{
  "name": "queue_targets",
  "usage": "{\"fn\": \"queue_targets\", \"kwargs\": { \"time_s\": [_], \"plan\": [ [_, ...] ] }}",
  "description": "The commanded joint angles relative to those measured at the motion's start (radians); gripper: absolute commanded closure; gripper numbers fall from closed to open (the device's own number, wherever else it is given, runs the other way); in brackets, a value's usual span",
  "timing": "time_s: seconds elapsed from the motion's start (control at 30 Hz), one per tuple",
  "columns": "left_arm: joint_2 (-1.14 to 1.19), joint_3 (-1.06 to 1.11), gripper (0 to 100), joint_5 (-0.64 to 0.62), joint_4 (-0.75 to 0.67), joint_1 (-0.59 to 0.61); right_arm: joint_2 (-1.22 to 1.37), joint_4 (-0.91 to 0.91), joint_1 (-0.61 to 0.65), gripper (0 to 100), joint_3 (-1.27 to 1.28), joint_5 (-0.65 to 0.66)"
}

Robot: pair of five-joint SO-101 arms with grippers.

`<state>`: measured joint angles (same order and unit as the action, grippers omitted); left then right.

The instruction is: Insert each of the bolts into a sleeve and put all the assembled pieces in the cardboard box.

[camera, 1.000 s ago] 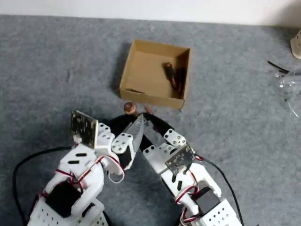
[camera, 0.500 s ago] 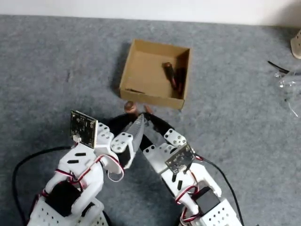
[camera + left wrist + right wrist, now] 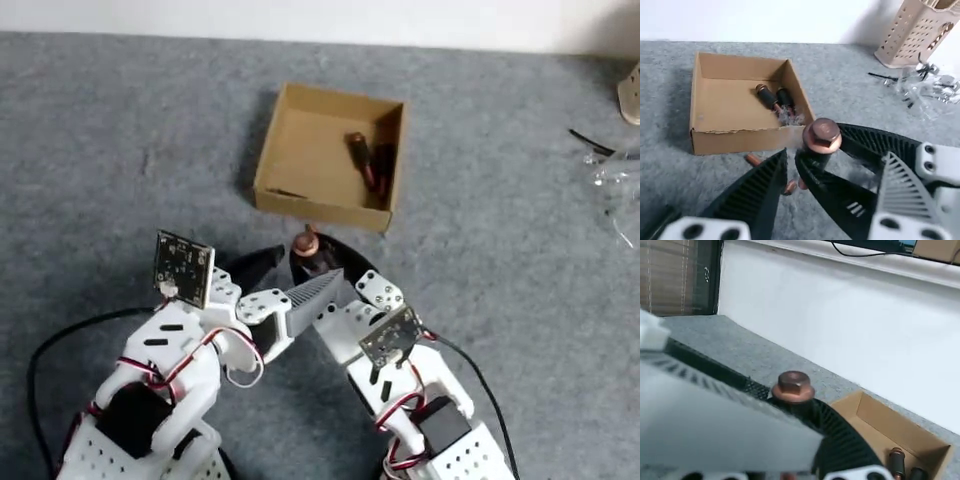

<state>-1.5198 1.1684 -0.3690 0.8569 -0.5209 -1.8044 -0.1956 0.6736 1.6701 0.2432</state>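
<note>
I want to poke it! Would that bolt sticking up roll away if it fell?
Probably not far: the bolt has a wide, flat-sided head, so it would likely curve round and stop, and the grey carpet looks fuzzy enough to slow it. It looks like copper-coloured metal, so probably stiff and heavy for its size.

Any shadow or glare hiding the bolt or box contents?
High view: the cardboard box casts a soft shadow beside it, and the assembled pieces inside are visible. Left wrist view: bolt evenly lit, no harsh glare. Right wrist view: bolt stands out against the grey carpet.
</note>
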Motion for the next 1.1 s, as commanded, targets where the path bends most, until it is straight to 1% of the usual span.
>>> {"fn": "queue_targets", "kwargs": {
  "time_s": [0.0, 0.1, 0.23, 0.33, 0.37, 0.43, 0.53, 0.57, 0.63, 0.7, 0.77, 0.87, 0.97, 1.07],
  "plan": [
    [-0.021, -0.122, 72, 0.000, 0.000, -0.024, -0.028, 0.005, -0.007, 99.5, 0.122, 0.009],
    [-0.021, -0.185, 72, -0.009, 0.003, -0.019, -0.028, 0.005, -0.007, 99.5, 0.122, 0.009],
    [-0.021, -0.245, 72, -0.086, 0.003, -0.024, -0.028, 0.005, -0.007, 99.5, 0.122, 0.009],
    [-0.021, -0.251, 73, -0.084, 0.005, -0.019, -0.028, 0.005, -0.008, 99.5, 0.122, 0.009],
    [-0.021, -0.249, 75, -0.084, 0.006, -0.015, -0.028, 0.005, -0.008, 99.5, 0.122, 0.009],
    [-0.021, -0.248, 81, -0.084, 0.021, 0.028, -0.028, 0.005, -0.010, 99.5, 0.122, 0.009],
    [-0.021, -0.243, 97, -0.084, 0.032, 0.107, -0.028, 0.005, -0.010, 99.5, 0.122, 0.009],
    [-0.021, -0.236, 100, -0.084, 0.044, 0.142, -0.028, 0.005, -0.010, 99.5, 0.122, 0.009],
    [-0.021, -0.208, 97, -0.086, 0.054, 0.208, -0.028, 0.005, -0.010, 99.5, 0.122, 0.009],
    [-0.021, -0.154, 98, -0.091, 0.054, 0.263, -0.028, 0.005, -0.010, 99.5, 0.122, 0.009],
    [-0.015, -0.097, 100, -0.092, 0.011, 0.298, -0.027, 0.005, -0.007, 99.5, 0.122, 0.006],
    [-0.019, 0.007, 99, -0.092, -0.057, 0.312, -0.024, 0.005, -0.008, 99.5, 0.122, 0.005],
    [-0.012, 0.077, 99, -0.086, -0.064, 0.325, -0.022, 0.005, -0.012, 99.5, 0.122, 0.005],
    [-0.010, 0.125, 99, -0.084, -0.064, 0.366, -0.021, 0.005, -0.012, 99.5, 0.122, 0.005]
  ]
}}
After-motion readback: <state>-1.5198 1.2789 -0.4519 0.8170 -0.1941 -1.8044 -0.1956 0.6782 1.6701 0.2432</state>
